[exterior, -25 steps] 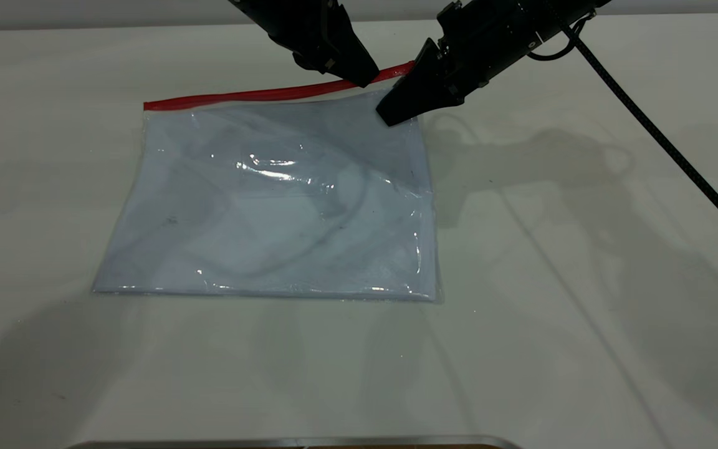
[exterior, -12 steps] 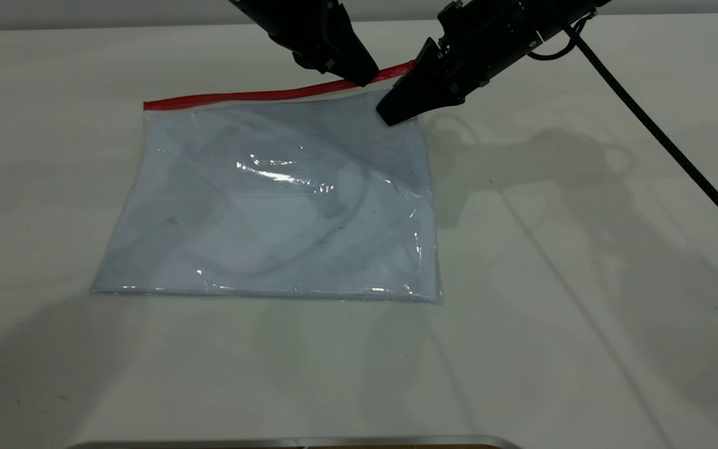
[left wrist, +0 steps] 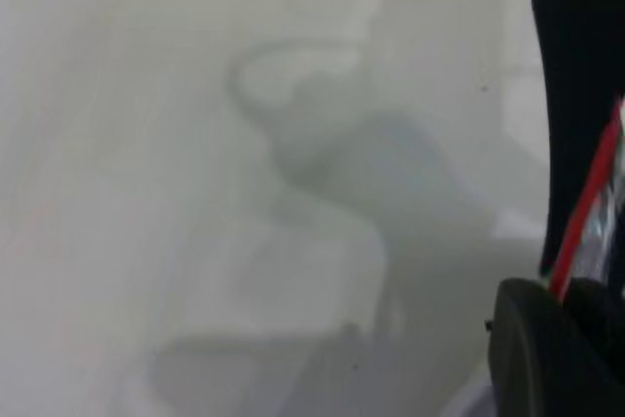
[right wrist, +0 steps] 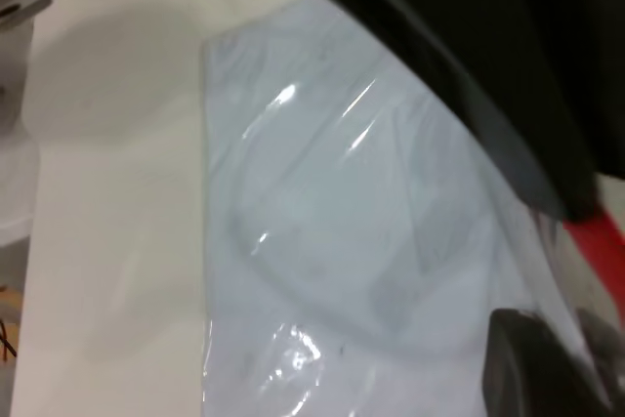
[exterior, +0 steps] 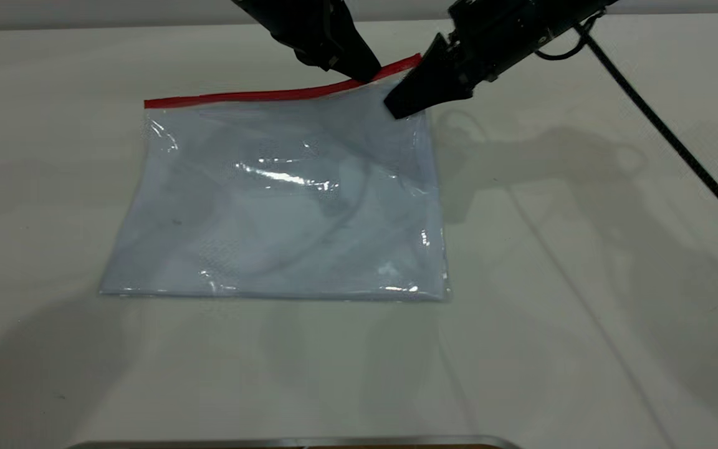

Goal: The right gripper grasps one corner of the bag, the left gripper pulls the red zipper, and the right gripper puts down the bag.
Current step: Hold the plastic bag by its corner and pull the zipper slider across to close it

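Item one, the bag (exterior: 278, 199): you have a flat clear plastic pouch lying on the white table (exterior: 583, 312), a little left of centre. Its near edge rests flat on the surface; its far right corner is lifted off the table. Contents: none, just the bluish tint of the empty film, with creases and glare across the plastic. You can see the same bluish film in the right wrist view (right wrist: 322, 241).

Item two, the red zipper (exterior: 253, 95): a thin red strip along the bag's far long edge, running from the far left corner up to the raised right end. The slider tab is not visible to you.

Item three, the right gripper (exterior: 410, 100): at the far right corner of the bag, its pointed jaws closed on the plastic just below the red strip, holding that corner up. Its black cable (exterior: 670, 134) trails off to the right across the table.

Item four, the left gripper (exterior: 368, 72): just left of the right one, tips pinched onto the red strip near its right end. In the left wrist view the strip (left wrist: 586, 212) runs between the dark fingers (left wrist: 547, 358).
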`<state>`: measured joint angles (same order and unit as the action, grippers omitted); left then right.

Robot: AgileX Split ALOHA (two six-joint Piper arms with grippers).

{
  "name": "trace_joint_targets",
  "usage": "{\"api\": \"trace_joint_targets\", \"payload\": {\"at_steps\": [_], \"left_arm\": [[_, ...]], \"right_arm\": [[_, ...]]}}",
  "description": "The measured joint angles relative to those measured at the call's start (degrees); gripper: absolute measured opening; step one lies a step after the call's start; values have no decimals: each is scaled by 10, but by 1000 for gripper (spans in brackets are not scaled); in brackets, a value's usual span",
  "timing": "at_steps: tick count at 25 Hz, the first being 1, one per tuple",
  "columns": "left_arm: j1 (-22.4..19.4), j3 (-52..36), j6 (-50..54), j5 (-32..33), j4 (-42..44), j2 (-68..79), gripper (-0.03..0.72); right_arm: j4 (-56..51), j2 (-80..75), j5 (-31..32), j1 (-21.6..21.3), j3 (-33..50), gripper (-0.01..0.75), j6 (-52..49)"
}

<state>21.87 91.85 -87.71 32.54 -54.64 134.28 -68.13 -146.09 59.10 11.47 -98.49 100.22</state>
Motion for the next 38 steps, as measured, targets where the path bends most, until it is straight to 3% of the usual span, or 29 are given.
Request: {"api": "trace_joint_targets", "payload": {"at_steps": [17,30,34,38], "left_arm": [[-45,4,150,-2,184,0,46],[-56,4,215,12,287,0,46],[-56,4,215,5,287,0,65],[-57,4,231,6,304,0,174]], "right_arm": [[8,0,16,-126,0,34,-29],[34,0,-57,-155,0,46,-103],[33,0,-65,-155,0,123,-111],[36,2,-94,-161,0,340,-118]]}}
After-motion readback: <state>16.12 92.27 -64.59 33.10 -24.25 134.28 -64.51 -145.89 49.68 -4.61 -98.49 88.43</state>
